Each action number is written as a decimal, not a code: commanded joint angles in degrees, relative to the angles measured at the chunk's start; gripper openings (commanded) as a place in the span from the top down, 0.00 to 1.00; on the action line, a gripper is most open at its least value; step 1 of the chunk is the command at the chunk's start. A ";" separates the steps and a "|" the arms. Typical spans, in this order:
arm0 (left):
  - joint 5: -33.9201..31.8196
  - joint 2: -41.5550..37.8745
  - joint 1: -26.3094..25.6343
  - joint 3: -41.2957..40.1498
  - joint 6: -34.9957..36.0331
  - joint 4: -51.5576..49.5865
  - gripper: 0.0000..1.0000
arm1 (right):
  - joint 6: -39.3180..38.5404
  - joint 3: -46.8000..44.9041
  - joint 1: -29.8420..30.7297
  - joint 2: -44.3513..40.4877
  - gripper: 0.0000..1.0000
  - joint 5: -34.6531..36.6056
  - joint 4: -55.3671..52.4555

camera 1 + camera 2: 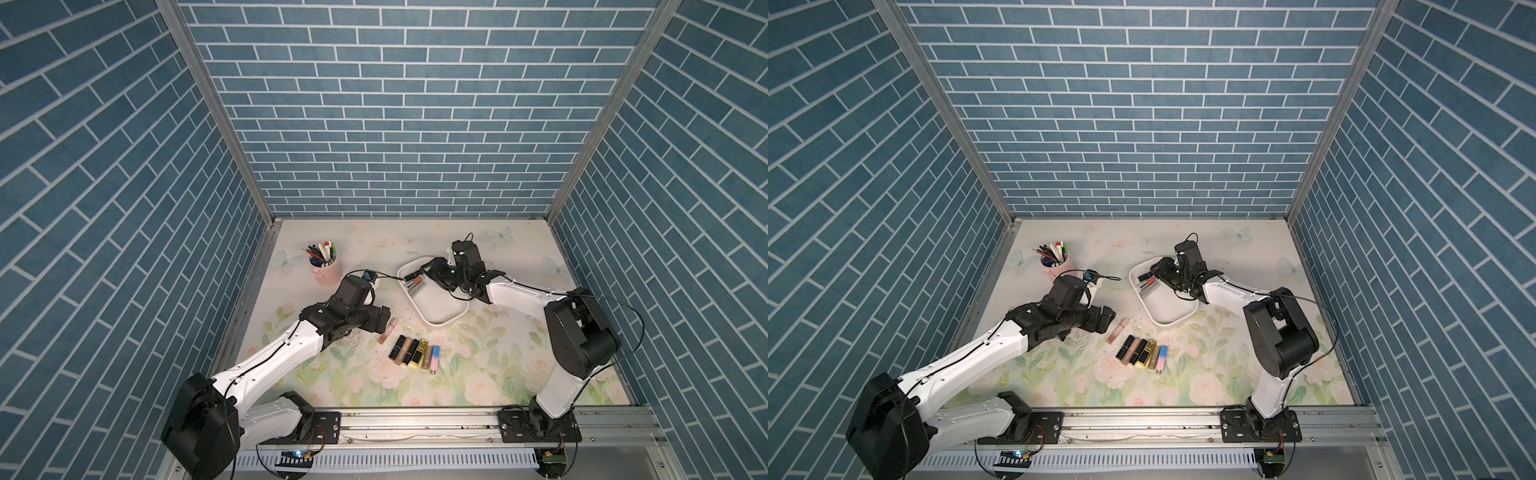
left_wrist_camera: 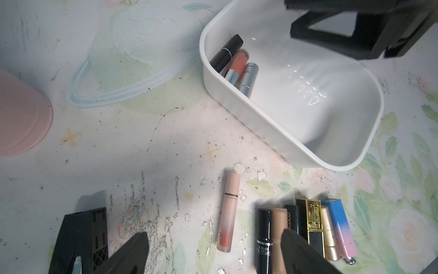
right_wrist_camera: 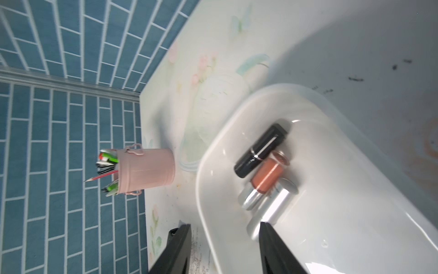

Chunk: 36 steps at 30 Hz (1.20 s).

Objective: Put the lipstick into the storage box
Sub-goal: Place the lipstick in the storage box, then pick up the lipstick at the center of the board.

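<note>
1. White plastic first: the storage box (image 1: 440,305) sits at an angle on the floral table (image 1: 478,374), toward the robot's right side.
2. Inside it, three pieces are packed together at the far end, against the wall. There's a black lipstick (image 2: 226,53), a coral gloss tube (image 2: 238,64) and a silver lipstick (image 2: 248,76), all lying flat and touching side by side. The rest of the box floor is bare.
3. The right gripper (image 3: 224,246) hangs over that loaded end. Its jaws are parted with nothing between them, and the silver lipstick lies just ahead of one finger (image 3: 272,249).
4. Over on the left, the left gripper (image 2: 213,256) is low over the table with its jaws spread wide and nothing in them.
5. In the left wrist view, a pale pink gloss tube (image 2: 228,213) lies flat on the table between those spread fingers. Neither one is touching it.
6. Just beside that tube is a row of six lipsticks (image 1: 415,353), lying tight together on the table in front of the box and outside it. In order they're black, tan, black, black with gold, champagne, and blue fading to pink.
7. Back left, a pink pen cup (image 1: 326,272) stands upright, stuffed with pens and well apart from the box.
</note>
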 commanded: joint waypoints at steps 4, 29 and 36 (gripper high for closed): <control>-1.00 3.56 -2.04 -0.22 -0.19 1.01 0.17 | -10.73 4.18 1.61 -7.25 0.49 -0.57 -6.69; -5.78 18.13 -7.93 3.33 -2.18 -3.62 0.43 | -22.82 -12.73 2.36 -28.13 0.49 0.63 -15.76; -4.48 22.02 -7.89 4.82 -0.71 -3.55 0.46 | -22.45 -13.56 2.33 -28.55 0.49 0.88 -15.51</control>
